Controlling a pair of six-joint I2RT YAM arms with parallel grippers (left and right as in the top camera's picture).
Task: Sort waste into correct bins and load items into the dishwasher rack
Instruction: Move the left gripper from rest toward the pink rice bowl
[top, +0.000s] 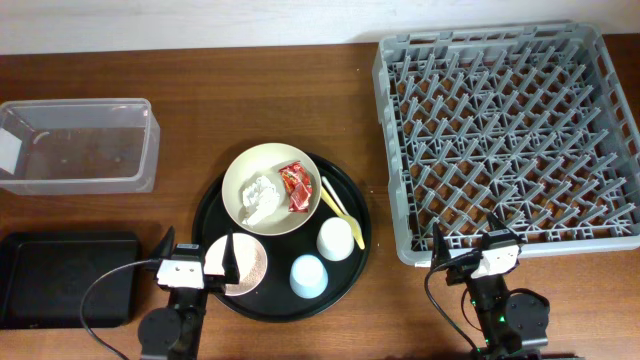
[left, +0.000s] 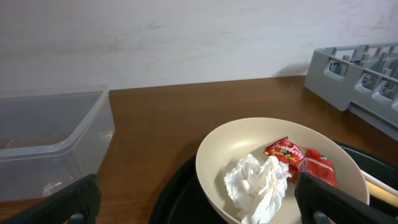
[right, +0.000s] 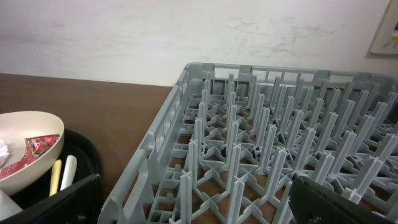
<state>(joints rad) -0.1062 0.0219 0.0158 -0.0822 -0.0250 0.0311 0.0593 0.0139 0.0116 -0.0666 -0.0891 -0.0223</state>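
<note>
On the round black tray (top: 215, 215) a large cream bowl (top: 243, 170) holds a crumpled tissue wad (top: 260, 192) and a red wrapper (top: 296, 186). The white bowl (top: 250, 265) has rice in it. A blue cup (top: 307, 276) and a white cup (top: 336, 239) stand upside down, with the fork and spoon (top: 338, 203), one yellow and one white, beside them. My left gripper (top: 198, 258) is open at the tray's near edge, facing the tissue (left: 258, 183) and wrapper (left: 297, 154). My right gripper (top: 470, 242) is open at the grey rack's (top: 510, 140) near edge, nothing between its fingers.
The clear tub (top: 75, 145) sits at the back left and the shallow black tray (top: 60, 278) at the front left. In the right wrist view the rack's pegs (right: 261, 130) fill the space ahead, with the cream bowl (right: 25, 127) to the left.
</note>
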